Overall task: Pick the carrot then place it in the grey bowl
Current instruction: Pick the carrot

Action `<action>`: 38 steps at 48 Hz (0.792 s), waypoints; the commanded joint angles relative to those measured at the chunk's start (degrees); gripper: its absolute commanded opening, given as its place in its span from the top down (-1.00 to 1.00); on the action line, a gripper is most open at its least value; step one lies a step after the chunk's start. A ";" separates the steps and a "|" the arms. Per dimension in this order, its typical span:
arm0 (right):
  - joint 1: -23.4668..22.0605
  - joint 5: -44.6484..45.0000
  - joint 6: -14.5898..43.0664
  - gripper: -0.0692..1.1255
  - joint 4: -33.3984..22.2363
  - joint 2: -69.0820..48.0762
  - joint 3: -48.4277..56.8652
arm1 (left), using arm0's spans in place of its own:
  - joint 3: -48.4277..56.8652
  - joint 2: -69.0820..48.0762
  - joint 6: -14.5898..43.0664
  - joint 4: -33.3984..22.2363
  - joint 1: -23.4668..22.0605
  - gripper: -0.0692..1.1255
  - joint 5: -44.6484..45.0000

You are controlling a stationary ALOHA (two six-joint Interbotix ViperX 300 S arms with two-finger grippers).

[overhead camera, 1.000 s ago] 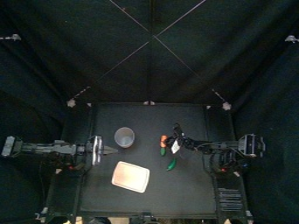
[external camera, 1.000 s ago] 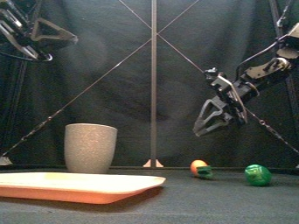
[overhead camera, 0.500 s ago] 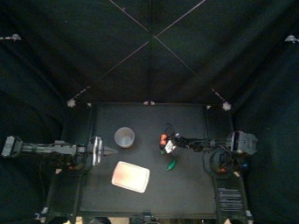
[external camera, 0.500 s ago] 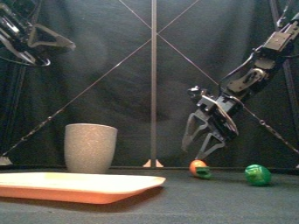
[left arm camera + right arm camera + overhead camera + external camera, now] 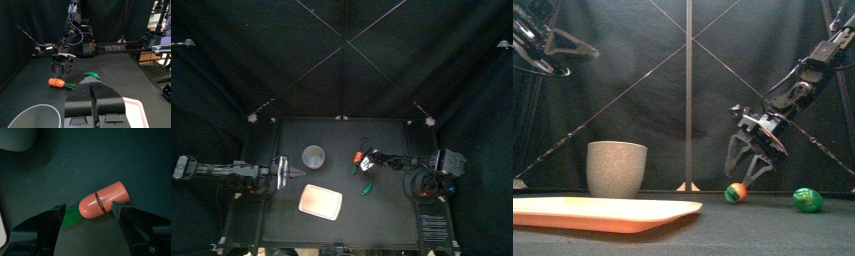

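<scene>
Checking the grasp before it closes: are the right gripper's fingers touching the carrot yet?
Cannot tell. In the right wrist view the open fingers straddle the carrot, one tip meeting its edge, but contact or mere overlap is unclear.

Worktop (image 5: 385, 228): black, filling the lower half of the frame.
Grey bowl (image 5: 314, 155): a tall cup standing upright, mouth up, left of the frame's centre.
Pink tray (image 5: 321, 201): flat and a little askew, below the cup and apart from it.
Right arm: reaches in from the right edge, its gripper (image 5: 362, 161) at mid-frame, just right of the cup, not touching it.
Carrot (image 5: 357, 166): an orange speck at the gripper's end, mostly in view.
Green toy (image 5: 368, 184): just below that gripper.
Left arm: low at the left edge, its gripper (image 5: 286, 172) lower left of the cup.
</scene>
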 commanded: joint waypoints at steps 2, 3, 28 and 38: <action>-1.93 2.64 0.00 -0.87 0.26 -1.23 -0.70 | -0.88 0.00 0.09 0.00 0.09 0.95 -0.09; -2.29 3.08 0.00 -0.87 0.18 -1.14 -0.70 | -0.88 0.00 0.09 0.09 0.09 0.95 0.09; -3.08 5.98 -0.09 -0.87 -0.44 4.13 -5.19 | -0.88 0.00 0.09 0.09 0.09 0.95 0.18; -2.99 7.21 -0.18 -0.84 -0.97 7.91 -8.44 | -0.88 0.00 0.00 0.00 0.00 0.95 0.18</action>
